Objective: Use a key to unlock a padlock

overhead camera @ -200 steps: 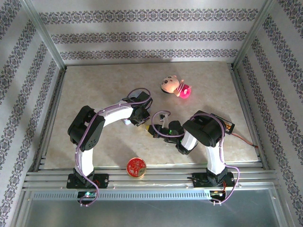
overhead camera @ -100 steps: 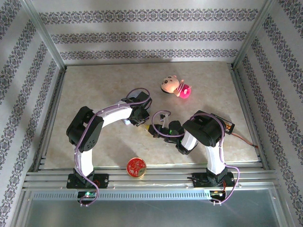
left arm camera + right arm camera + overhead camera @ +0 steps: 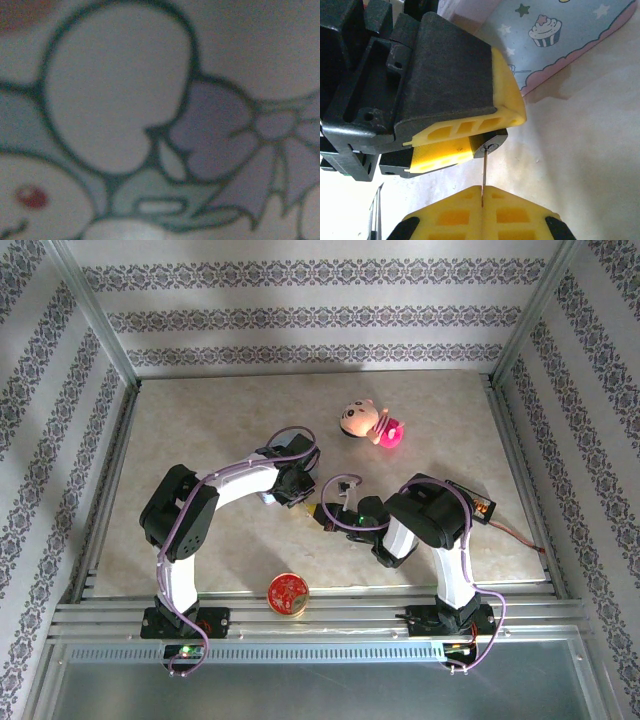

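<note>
- In the right wrist view the right end effector (image 3: 482, 196) sits at the bottom centre, its yellow fingertips clenched on the key (image 3: 483, 172), whose thin blade stands up as a fine line
- The key's upper end meets the keyhole of the padlock (image 3: 493, 143), a small dark body just above it at mid-frame
- The left end effector (image 3: 495, 134) reaches in from the upper left, grasping the padlock between its yellow pads
- A pale blue tin (image 3: 560, 35) with a cupcake print lies at the upper right on the beige counter (image 3: 590, 150)
- From the left wrist, a blurred cartoon print (image 3: 120, 90) appears close up
- In the top view a pink toy figure (image 3: 365, 422) lies above centre and a round red tin (image 3: 287, 593) at lower centre
</note>
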Available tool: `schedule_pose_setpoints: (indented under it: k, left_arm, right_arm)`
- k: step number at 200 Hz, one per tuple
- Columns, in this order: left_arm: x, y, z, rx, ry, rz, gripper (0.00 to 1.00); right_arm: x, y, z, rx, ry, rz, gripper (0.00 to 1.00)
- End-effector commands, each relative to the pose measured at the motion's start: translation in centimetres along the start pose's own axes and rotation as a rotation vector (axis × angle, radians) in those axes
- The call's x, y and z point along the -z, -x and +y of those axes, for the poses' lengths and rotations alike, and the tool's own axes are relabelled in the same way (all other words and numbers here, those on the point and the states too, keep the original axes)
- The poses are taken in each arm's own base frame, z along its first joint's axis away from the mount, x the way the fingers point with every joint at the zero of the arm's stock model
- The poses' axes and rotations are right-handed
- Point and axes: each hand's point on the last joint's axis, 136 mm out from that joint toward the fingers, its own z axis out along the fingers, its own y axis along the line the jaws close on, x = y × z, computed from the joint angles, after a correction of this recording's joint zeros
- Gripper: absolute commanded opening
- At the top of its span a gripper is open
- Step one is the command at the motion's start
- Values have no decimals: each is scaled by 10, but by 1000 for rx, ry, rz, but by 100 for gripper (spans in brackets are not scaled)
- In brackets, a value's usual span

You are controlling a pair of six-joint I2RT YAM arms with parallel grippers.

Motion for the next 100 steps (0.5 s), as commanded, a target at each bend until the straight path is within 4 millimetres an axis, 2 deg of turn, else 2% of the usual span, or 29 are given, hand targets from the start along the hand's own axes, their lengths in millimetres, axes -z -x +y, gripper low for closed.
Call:
schedule_pose_setpoints:
  k: [1, 100]
  left_arm:
    - [4, -2, -1, 7, -22, 22, 29]
    - [11, -4, -7, 44, -65, 53, 30]
  right_arm:
    - [5, -27, -48, -48, -156, 75, 0]
    - [9, -27, -43, -33, -145, 68, 0]
